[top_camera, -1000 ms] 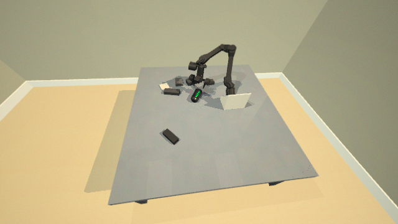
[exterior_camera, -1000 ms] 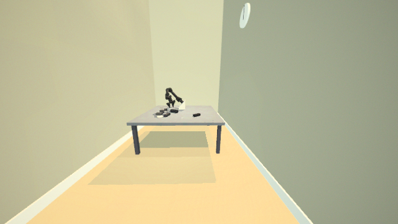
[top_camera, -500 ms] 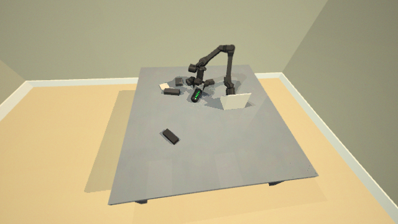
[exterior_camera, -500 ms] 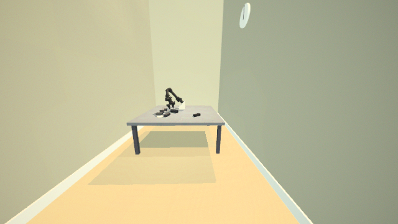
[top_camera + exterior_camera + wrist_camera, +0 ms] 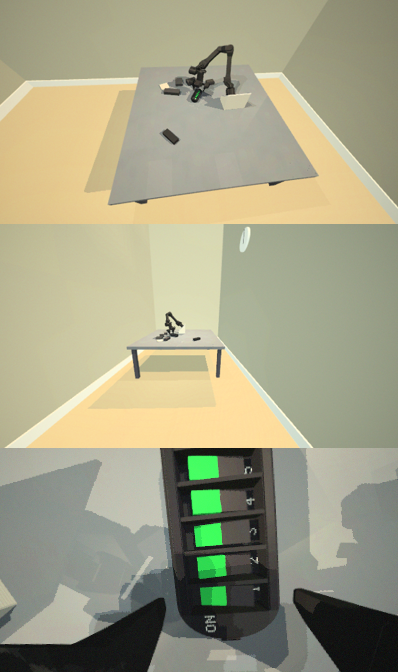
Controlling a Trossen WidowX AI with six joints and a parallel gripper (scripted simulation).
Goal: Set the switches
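Note:
The dark grey controller unit (image 5: 196, 95) (image 5: 174, 335) (image 5: 272, 548) sits on the bench (image 5: 199, 140) with its switches up. Its label is hidden underneath. In the wrist view, switches 1 to 5 show bright green halves on the left, on the side of the ON mark, and dark halves beside the numbers on the right; switch 6 is out of that frame. Which ends are pressed down is hard to tell. My gripper (image 5: 199, 88) (image 5: 227, 599) is open and empty, pointing down, with one fingertip on each side of the unit's switch 1 end and a gap on both sides.
A dark block (image 5: 171, 91) and a smaller one (image 5: 178, 81) lie left of the unit, near a pale square piece (image 5: 164, 86). Another dark block (image 5: 170, 136) (image 5: 196, 339) lies farther out. A white panel (image 5: 236, 101) stands by the arm's base.

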